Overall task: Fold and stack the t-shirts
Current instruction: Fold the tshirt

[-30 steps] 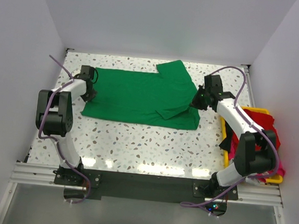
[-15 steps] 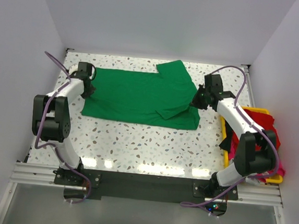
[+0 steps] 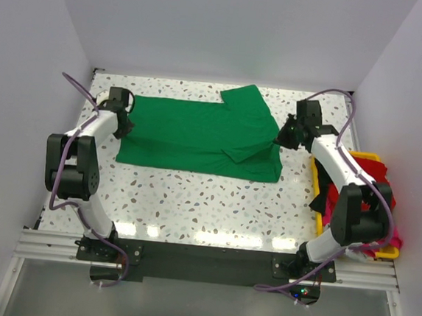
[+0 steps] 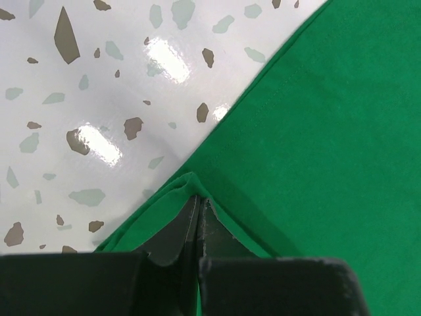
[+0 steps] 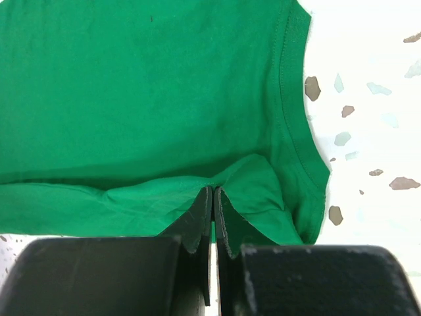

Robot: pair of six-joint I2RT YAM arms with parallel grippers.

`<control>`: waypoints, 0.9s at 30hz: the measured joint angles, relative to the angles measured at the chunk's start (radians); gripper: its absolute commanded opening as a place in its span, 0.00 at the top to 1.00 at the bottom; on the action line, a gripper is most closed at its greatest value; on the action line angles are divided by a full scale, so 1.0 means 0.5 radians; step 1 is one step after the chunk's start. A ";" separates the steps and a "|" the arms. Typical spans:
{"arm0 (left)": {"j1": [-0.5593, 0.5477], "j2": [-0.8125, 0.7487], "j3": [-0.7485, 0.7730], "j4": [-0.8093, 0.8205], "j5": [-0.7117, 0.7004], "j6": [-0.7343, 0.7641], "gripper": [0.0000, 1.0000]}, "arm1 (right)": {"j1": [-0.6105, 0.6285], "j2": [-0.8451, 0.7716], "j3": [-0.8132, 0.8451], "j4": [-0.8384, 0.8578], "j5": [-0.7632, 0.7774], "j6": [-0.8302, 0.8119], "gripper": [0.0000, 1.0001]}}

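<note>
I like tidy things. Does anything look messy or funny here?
Yes. The yellow plastic bin at the white speckled table's right edge is overstuffed: red, pink and black cloth spills over its rim. The bright green cotton t-shirt lies mostly flat, but one sleeve is flopped across its body while the other sticks out.

t-shirt (image 3: 198, 135): bright green, plain
table (image 3: 192, 201): white with grey and brown specks
bin (image 3: 384, 252): yellow
shirts in bin (image 3: 373, 166): red, pink, black
cables (image 3: 335, 93): purple
</note>
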 measured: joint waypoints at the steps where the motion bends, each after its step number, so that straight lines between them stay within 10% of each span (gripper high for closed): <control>1: 0.001 0.001 0.003 0.000 0.001 0.005 1.00 | -0.001 0.014 0.006 0.002 -0.002 0.000 1.00; 20: 0.025 0.159 0.086 0.045 0.044 0.079 1.00 | -0.001 0.561 0.392 0.008 -0.058 -0.040 1.00; 27: 0.053 0.139 0.064 0.107 0.099 0.134 0.48 | -0.001 0.774 0.529 -0.010 -0.114 -0.134 0.47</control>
